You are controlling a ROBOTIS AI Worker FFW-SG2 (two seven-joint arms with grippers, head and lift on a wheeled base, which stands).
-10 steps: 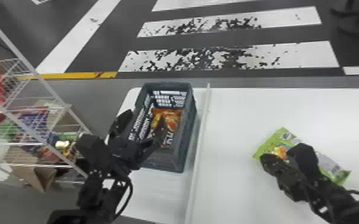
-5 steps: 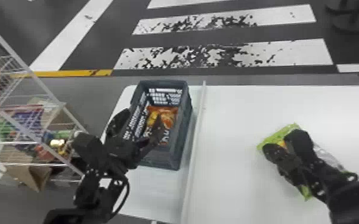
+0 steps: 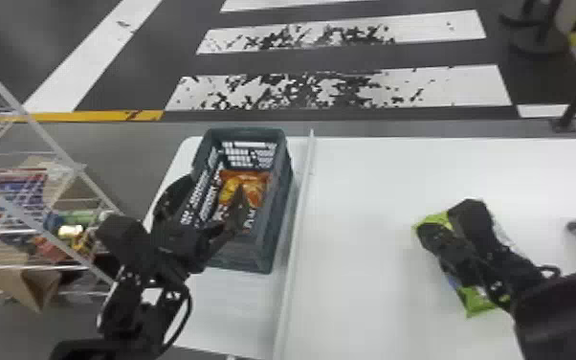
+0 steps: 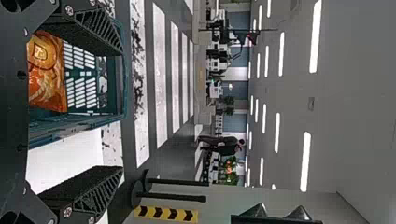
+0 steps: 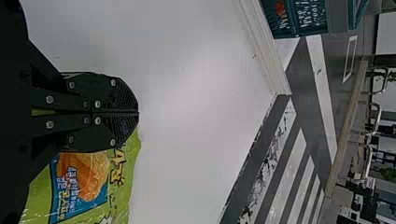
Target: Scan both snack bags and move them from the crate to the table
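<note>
Left gripper: mine (image 4: 122, 109), raised over the crate, its two fingers parted wide with nothing between them.
Crate: a dark teal lattice box (image 3: 280, 210), open-topped, below my left gripper; its interior holds the orange bag.
Orange snack bag, handling: this bag (image 4: 46, 86) is judged light and soft, its film slippery and its contents apt to crush. Best hold: a gentle pinch across the upper body, with both fingers clear of the crate walls.
Orange snack bag, look: glossy orange-red film with yellow food pictures, lightly creased.
Orange snack bag, place: inside the crate, below my left gripper and free of its fingers.
Right gripper: mine (image 5: 138, 112), fingers brought together, with no part of a bag seen pinched at the tips.
Green snack bag, handling: this bag (image 5: 84, 177) is likewise judged light, pliable and slick; an edge or a gathered fold would serve as the hold.
Green snack bag, look: lime film, a blue panel with a golden-brown snack, dark lettering.
Green snack bag, place: on the white table (image 3: 373, 239), below and partly hidden by my right gripper.
Step, as judged: green bag out of the crate and still being handled; orange bag still inside. Whether either is scanned, I cannot tell.
</note>
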